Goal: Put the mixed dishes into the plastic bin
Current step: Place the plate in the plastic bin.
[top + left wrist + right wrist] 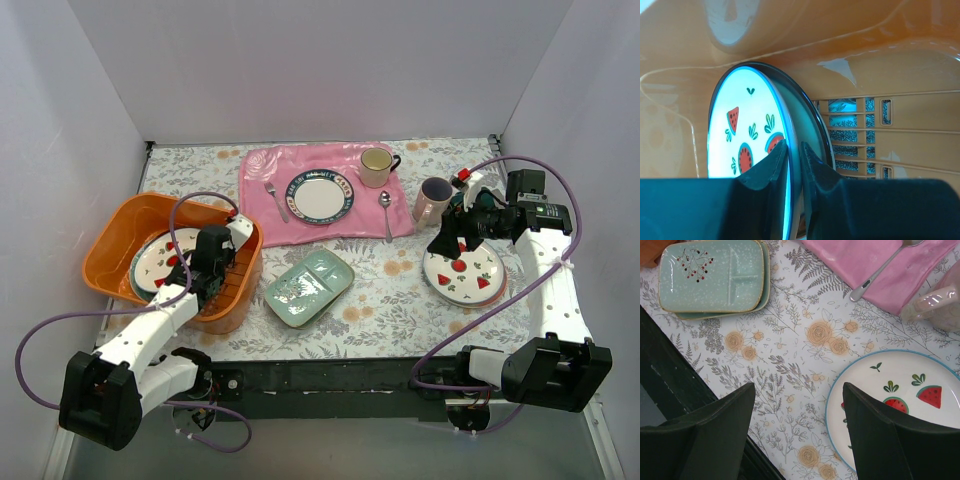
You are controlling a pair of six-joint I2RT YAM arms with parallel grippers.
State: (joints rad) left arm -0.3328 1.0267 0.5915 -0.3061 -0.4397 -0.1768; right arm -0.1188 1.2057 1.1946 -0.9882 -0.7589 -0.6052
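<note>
L: left gripper (792, 167) clenched on rim of watermelon plate (747, 135), inside orange bin (890, 75); dark-rimmed plate (802, 115) just behind outer jaw | R: right gripper (797, 432) spread wide, straddling edge of second watermelon plate (905, 385) on table (790, 355) | RISK: left release clacks plate onto neighbour; right jaw skids off flat rim

It looks like a robot lab booth: plain white walls (320, 70) close in a desk (390, 300) with a flowered cover, and two robot arms (150, 335) with purple cables (30, 385) stand at its edge.

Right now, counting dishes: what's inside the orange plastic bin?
A white watermelon-print round plate, its rim in the left hand, against a dark-rimmed plate. Anything beneath is covered.
</note>
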